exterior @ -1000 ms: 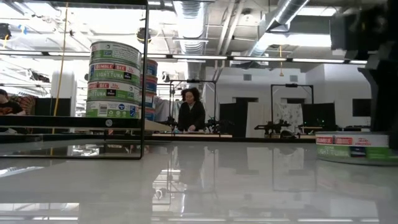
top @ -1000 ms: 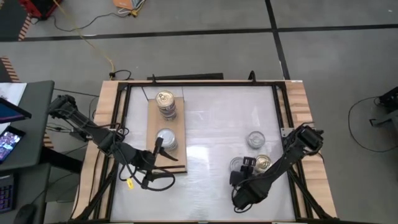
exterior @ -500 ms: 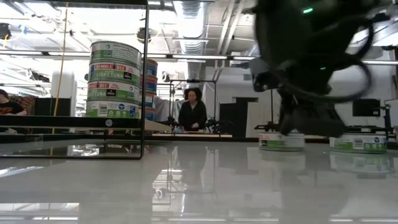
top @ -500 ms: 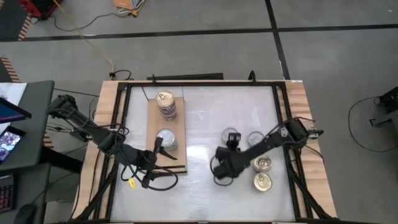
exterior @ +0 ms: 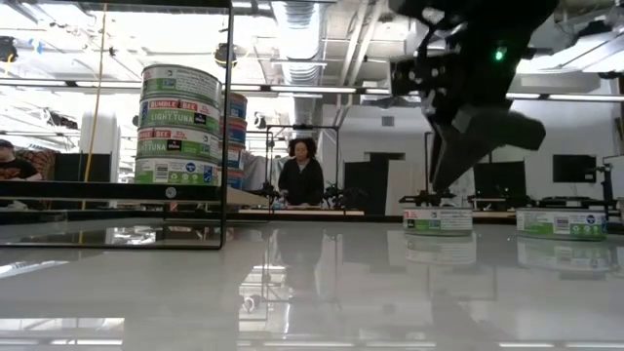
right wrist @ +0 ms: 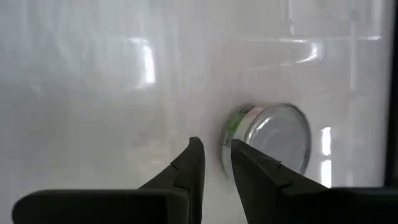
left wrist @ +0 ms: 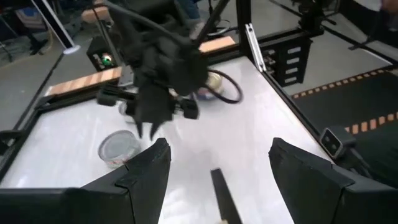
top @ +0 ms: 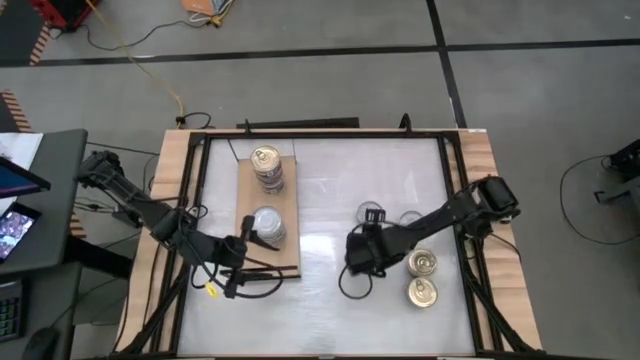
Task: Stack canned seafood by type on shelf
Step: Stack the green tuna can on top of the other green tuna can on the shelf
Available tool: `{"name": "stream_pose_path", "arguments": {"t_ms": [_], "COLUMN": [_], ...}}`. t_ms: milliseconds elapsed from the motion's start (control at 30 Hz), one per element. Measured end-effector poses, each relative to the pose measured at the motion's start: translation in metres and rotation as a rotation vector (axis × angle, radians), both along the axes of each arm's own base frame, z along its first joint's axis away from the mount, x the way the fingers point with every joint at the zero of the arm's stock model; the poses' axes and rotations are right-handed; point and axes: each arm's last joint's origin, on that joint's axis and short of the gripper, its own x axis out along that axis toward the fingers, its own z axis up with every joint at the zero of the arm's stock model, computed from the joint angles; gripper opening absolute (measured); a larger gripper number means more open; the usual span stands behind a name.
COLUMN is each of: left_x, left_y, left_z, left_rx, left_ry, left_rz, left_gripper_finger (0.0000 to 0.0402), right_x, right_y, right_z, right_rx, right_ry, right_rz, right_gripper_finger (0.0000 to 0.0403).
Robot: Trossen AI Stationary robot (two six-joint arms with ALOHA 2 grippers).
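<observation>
Right arm: swung from the table's near right corner toward the middle; right gripper [top: 372,216] now just beside a silver tin [top: 410,218].
Right jaws: narrower than a second ago, nearly closed, nothing between them.
Gold tins [top: 421,263]: two, the lower one earlier covered by the arm, both now exposed.

Silver-topped tin [right wrist: 278,134] with a green-banded label on the glossy white tabletop [top: 330,290]; tan shelf [top: 243,185], black-framed
</observation>
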Motion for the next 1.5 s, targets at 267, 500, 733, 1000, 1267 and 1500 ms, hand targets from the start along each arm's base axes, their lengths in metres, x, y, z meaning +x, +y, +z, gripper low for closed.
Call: {"name": "stream_pose_path", "arguments": {"t_ms": [267, 500, 733, 1000, 1267, 1500], "left_x": [-0.002, -0.002, -0.002, -0.001, -0.001, -0.002], "left_y": [-0.002, -0.002, -0.002, -0.002, -0.002, -0.002], "left_z": [-0.001, 0.000, 0.000, 0.000, 0.000, -0.001], "left_rx": [0.015, 0.025, 0.021, 0.027, 0.027, 0.030], "left_ry": [0.003, -0.002, -0.002, -0.003, -0.003, 0.001], "left_rz": [-0.012, -0.007, -0.005, 0.001, 0.002, 0.001], "left_gripper_finger": [0.0261, 0.0261, 0.0261, 0.0261, 0.0261, 0.0261], "right_x": [-0.020, -0.031, -0.033, -0.034, -0.037, -0.036], "right_y": [-0.029, -0.031, -0.034, -0.026, -0.028, -0.047], "right_z": [-0.003, -0.017, -0.040, -0.042, -0.023, -0.028], "right_rx": [0.071, 0.116, 0.082, 0.081, 0.033, 0.012], "right_ry": [-0.103, -0.096, -0.056, -0.064, -0.152, -0.137], "right_rz": [-0.033, -0.026, -0.061, -0.036, -0.049, -0.096], "right_gripper_finger": [0.0118, 0.0118, 0.0118, 0.0094, 0.0086, 0.0086]}}
